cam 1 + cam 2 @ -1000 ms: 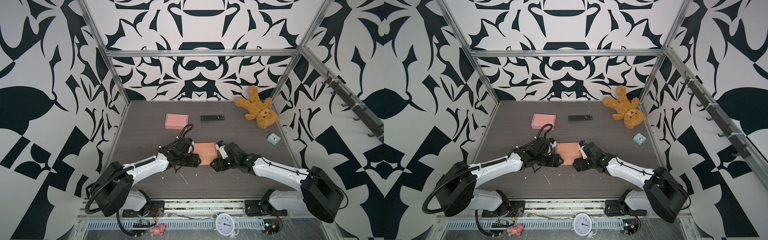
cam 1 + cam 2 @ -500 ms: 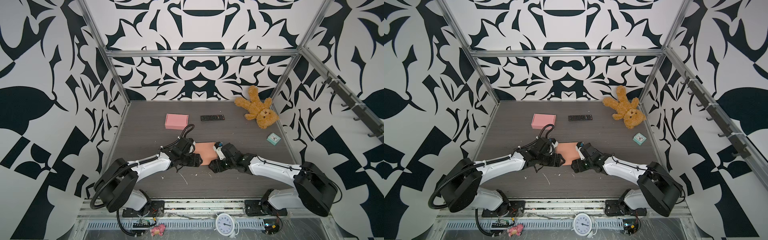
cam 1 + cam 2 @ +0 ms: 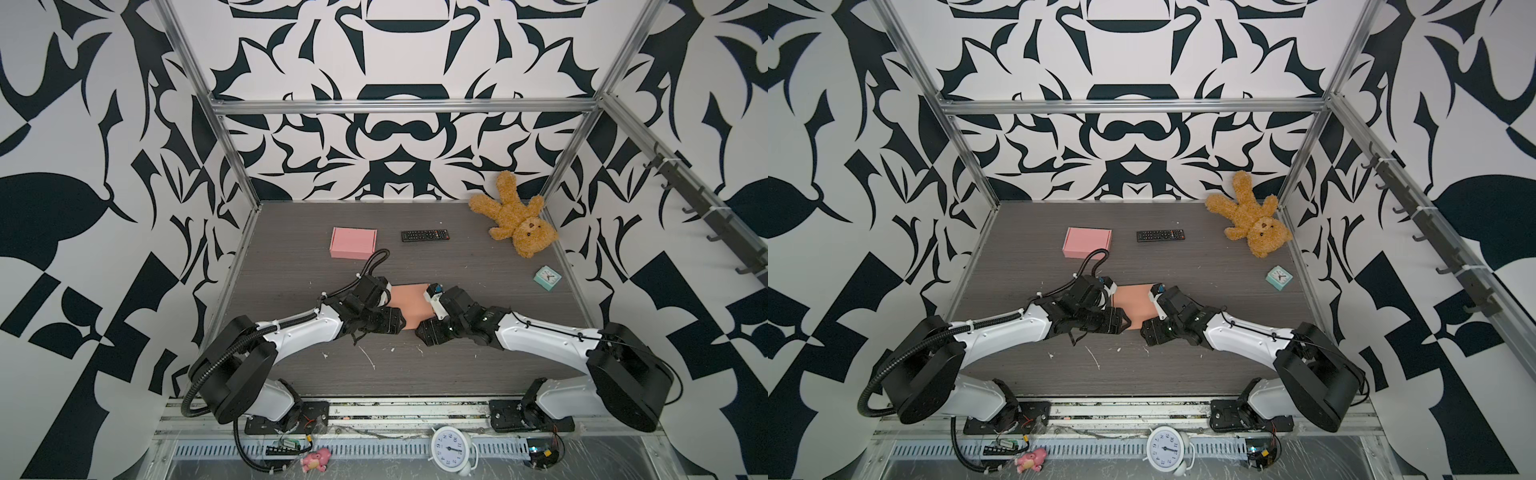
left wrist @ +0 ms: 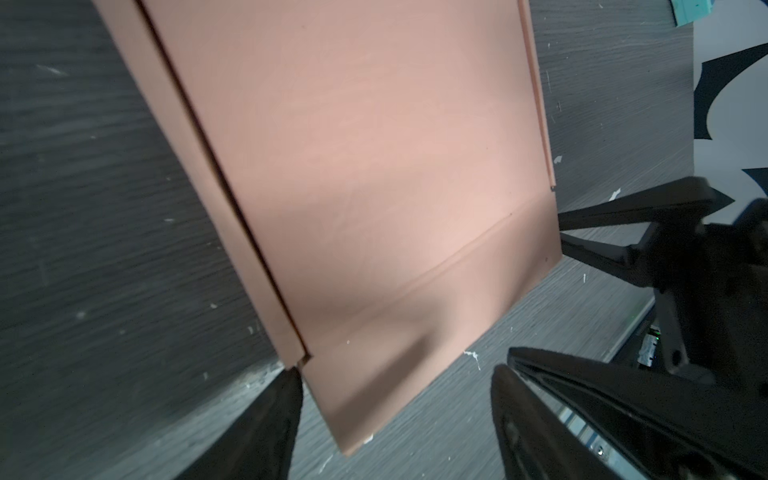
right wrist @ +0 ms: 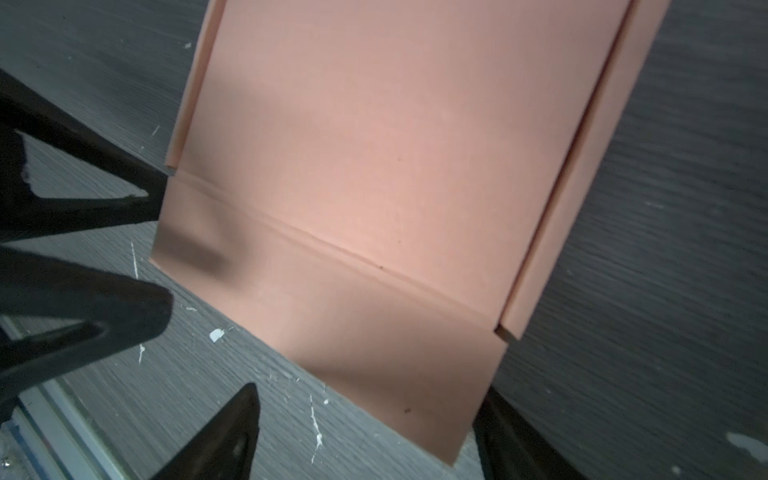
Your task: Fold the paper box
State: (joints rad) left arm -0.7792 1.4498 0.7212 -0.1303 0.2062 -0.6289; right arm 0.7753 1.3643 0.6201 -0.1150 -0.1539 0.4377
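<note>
1. Grey wood-grain on the table (image 3: 457,365), flecked with white scraps. Well back on it, apart from the work: a finished pink box (image 3: 353,242), a teddy bear (image 3: 515,220), a remote (image 3: 424,235) and a small clock (image 3: 547,278).
2. Salmon paper box (image 3: 409,301), partly folded, lying flat at about mid-table. Side edges already folded, near flap still out flat, by the look of it.
3. Probably light, thin and springy. Easy to crease, easy to dent, and prone to sliding on the smooth top. Best taken by the edge of the near flap (image 4: 415,316), close to its corners, and bent along the scored line.
4. Left gripper (image 4: 395,372): spread wide, grasping nothing. One corner of the flap between the fingers, one tip just beside the notch (image 4: 305,358).
5. Right gripper (image 5: 365,395): likewise spread and empty, straddling the flap's other corner.
6. Seen only from the wrists: the crease (image 5: 353,253) across the flap, narrow side strips (image 5: 552,232), and a shallow dent (image 4: 407,328) near one corner. Hidden under the wrists in both top views.
7. Seen only from above: where the box sits on the table, and its far edge.
</note>
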